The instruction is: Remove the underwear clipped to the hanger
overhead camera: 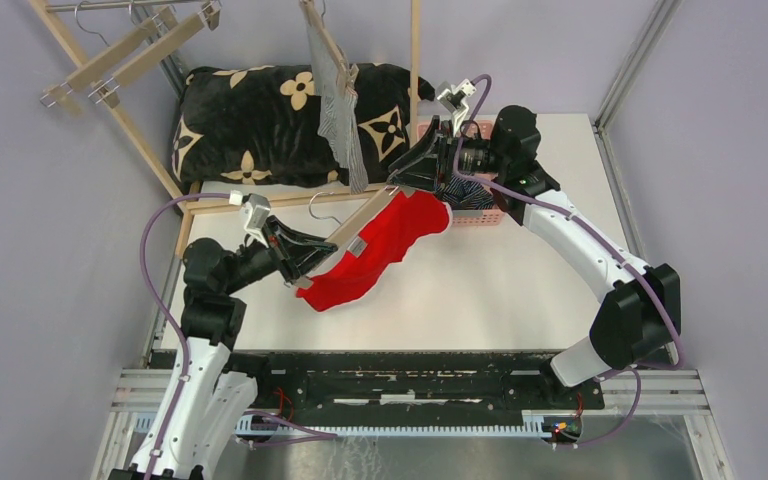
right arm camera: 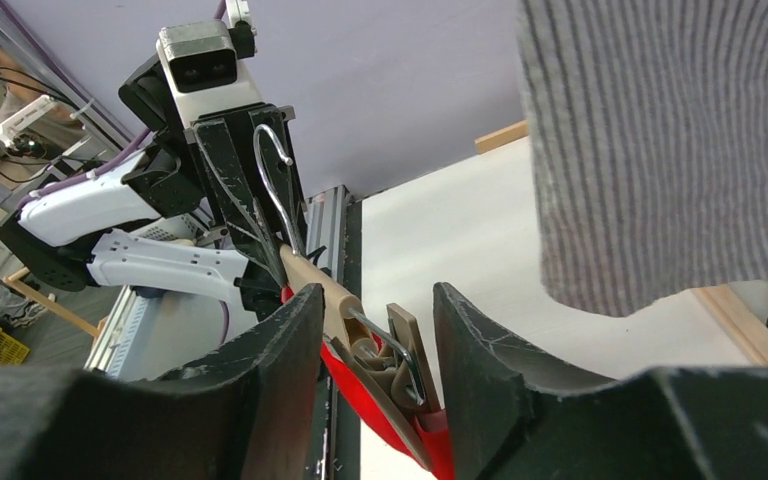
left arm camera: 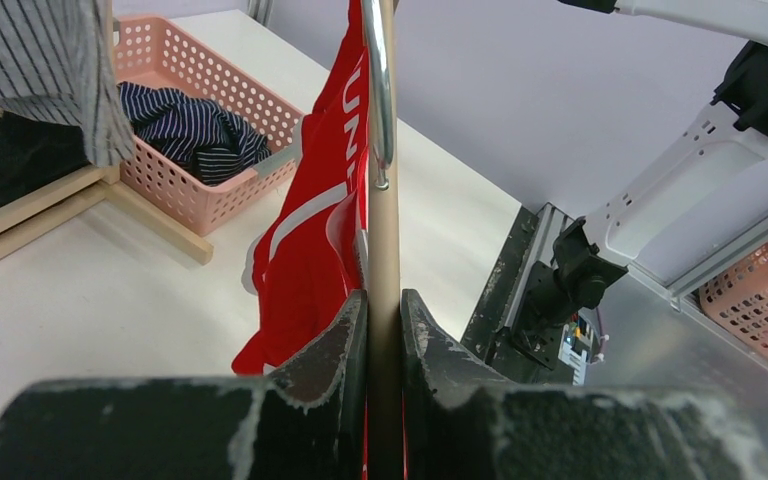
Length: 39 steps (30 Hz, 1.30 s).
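Right wrist: your right end effector [right arm camera: 378,300] straddles the clip [right arm camera: 407,345], jaws apart, so squeeze off-centre and the red underwear [overhead camera: 380,250] won't release

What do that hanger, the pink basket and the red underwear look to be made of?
The hanger: pale matt bar, likely wood; its hook is shiny, so metal. The pink basket: probably plastic, smooth with moulded rows of holes. The red underwear: soft cloth, hanging in folds.
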Available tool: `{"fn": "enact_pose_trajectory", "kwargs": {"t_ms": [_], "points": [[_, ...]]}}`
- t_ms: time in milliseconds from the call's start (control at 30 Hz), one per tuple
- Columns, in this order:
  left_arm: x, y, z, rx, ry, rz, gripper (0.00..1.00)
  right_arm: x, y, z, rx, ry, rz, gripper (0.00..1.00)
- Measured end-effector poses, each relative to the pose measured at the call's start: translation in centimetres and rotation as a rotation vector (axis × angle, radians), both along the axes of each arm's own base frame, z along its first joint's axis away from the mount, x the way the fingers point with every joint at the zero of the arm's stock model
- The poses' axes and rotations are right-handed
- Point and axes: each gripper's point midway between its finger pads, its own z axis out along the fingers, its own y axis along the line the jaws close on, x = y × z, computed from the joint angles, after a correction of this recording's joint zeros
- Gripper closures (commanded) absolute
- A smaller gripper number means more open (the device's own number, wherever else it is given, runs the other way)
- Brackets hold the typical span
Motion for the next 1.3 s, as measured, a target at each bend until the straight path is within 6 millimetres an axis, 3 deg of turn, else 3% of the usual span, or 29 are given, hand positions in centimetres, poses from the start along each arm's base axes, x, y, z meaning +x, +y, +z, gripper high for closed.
{"fn": "enact_pose_trajectory", "kwargs": {"t_ms": [100,233,367,567,600,633,667,800,967,1133,1167,1233,1300], "points": [[0.0,0.0,0.2,-0.006,-0.002,0.001,0.97,0.0,0.0,-0.1,-0.002,0.002,0.001,0.6],[-0.1,0.0,0.3,-0.013,0.006,-0.001,0.97,0.0,0.0,-0.2,-0.006,0.0,0.001,0.66],[-0.1,-0.1,0.0,-0.017,0.02,-0.002,0.97,0.0,0.0,-0.6,-0.019,0.006,-0.001,0.98],[-0.2,-0.1,-0.3,-0.022,0.036,-0.004,0.97,0.1,-0.1,-1.1,-0.035,0.015,-0.006,1.0],[-0.2,-0.1,-0.3,-0.022,0.035,-0.004,0.97,0.2,-0.1,-1.2,-0.035,0.016,-0.009,0.94],[-0.1,-0.1,-0.2,-0.023,0.033,-0.004,0.97,0.2,-0.1,-1.1,-0.035,0.015,-0.01,0.62],[-0.1,-0.1,-0.2,-0.026,0.035,-0.004,0.97,0.2,-0.1,-1.1,-0.035,0.015,-0.011,0.5],[0.0,-0.1,0.1,-0.038,0.032,-0.003,0.97,0.2,-0.1,-1.0,-0.034,0.017,-0.012,0.27],[0.0,-0.1,0.8,-0.056,0.008,0.002,0.97,0.2,-0.1,-1.0,-0.032,0.008,-0.013,0.27],[0.1,-0.2,1.3,-0.082,-0.01,0.003,0.97,0.2,-0.1,-1.0,-0.032,0.005,-0.013,0.55],[0.1,-0.2,1.4,-0.086,-0.01,0.004,0.97,0.2,-0.1,-1.0,-0.032,0.005,-0.012,0.54],[0.2,-0.2,1.2,-0.089,-0.006,0.004,0.97,0.1,-0.1,-0.8,-0.028,0.008,-0.012,0.39],[0.3,-0.2,1.1,-0.092,-0.001,0.001,0.97,0.2,-0.1,-0.6,-0.02,0.014,-0.012,0.36]]}}
